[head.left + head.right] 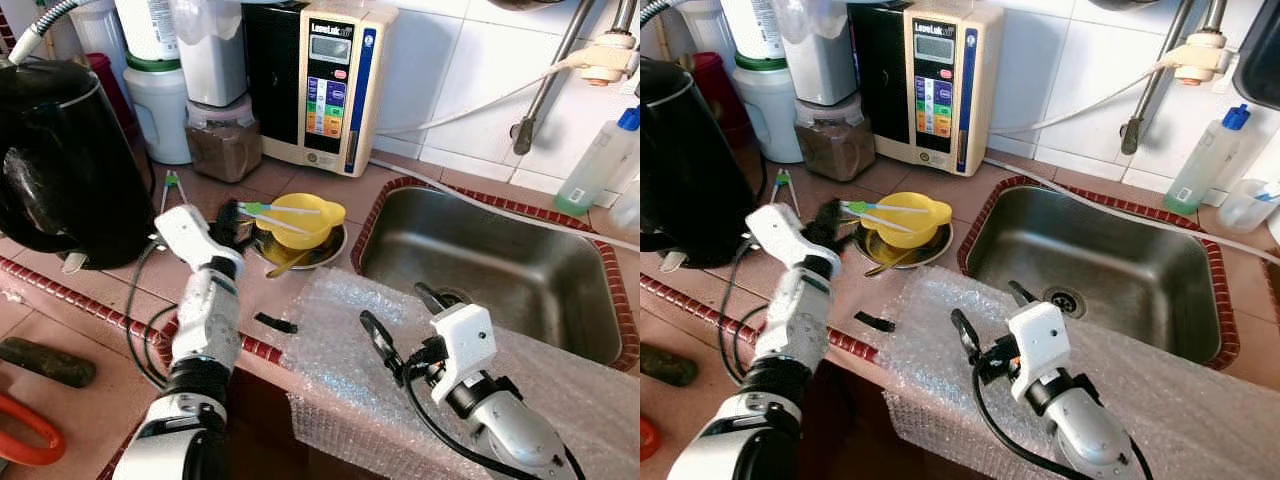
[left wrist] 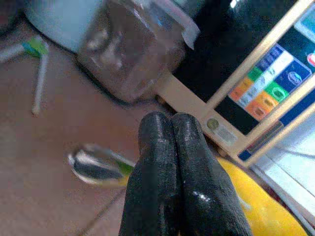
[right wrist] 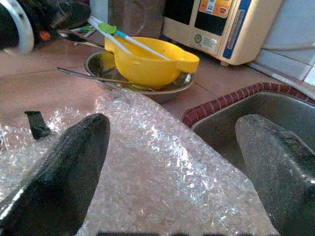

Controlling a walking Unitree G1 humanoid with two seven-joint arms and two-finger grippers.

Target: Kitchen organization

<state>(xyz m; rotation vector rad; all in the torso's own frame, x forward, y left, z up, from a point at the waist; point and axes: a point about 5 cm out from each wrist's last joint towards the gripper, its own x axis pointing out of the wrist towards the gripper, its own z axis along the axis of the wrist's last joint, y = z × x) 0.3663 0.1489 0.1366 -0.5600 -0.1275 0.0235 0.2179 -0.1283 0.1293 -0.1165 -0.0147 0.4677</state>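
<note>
Fingers (image 2: 172,172) of the left gripper (image 1: 226,216) pressed together, empty, beside the yellow bowl (image 1: 300,217) in its metal dish (image 1: 335,247) near the sink (image 1: 480,270). Right gripper (image 1: 405,330) spread over bubble wrap (image 1: 330,340) at the tabletop (image 1: 100,285) front edge.

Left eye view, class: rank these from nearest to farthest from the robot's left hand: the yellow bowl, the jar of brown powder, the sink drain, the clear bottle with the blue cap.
1. Yellow bowl, just beside the left hand, toward the sink.
2. Jar of brown powder, behind it near the wall.
3. Sink drain, across in the basin.
4. Clear bottle with the blue cap, at the far right by the tiles.
</note>
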